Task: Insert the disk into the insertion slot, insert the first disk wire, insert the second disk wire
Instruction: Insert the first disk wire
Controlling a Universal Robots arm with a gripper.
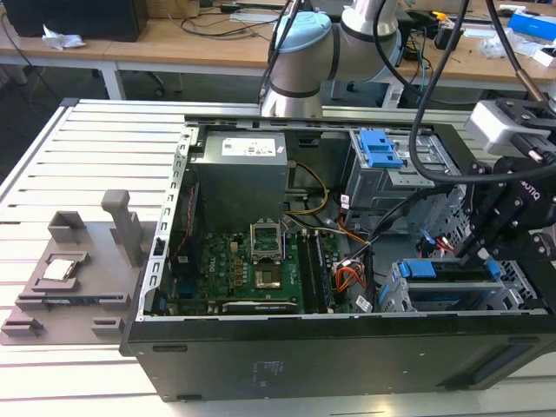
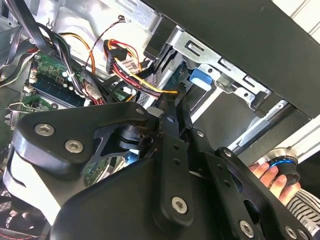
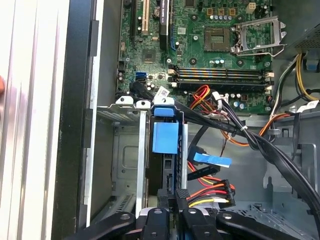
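The disk (image 1: pixel 452 271) sits in the insertion slot (image 1: pixel 395 295), a silver perforated cage at the case's corner on the exterior view's right. Its blue bracket tab (image 3: pixel 165 137) faces the motherboard. My gripper (image 1: pixel 476 252) reaches down into the cage at the disk's other end, fingers nearly shut, with the disk's edge between them. In the first wrist view the gripper (image 3: pixel 172 197) grips the disk's dark edge (image 3: pixel 167 175). The first disk wire (image 3: pixel 192 169), thin and red with a dark plug, lies loose beside the disk. An orange-yellow-black bundle (image 3: pixel 215 192) ends next to my fingertips.
A taller grey cage with a blue latch (image 1: pixel 380 148) stands behind the slot. The power supply (image 1: pixel 239 174) and motherboard (image 1: pixel 252 269) fill the case's middle. Black cables (image 3: pixel 250 140) cross above the cage. A grey fixture (image 1: pixel 78 261) lies outside the case. A hand (image 2: pixel 265 172) holds a blue-ringed knob.
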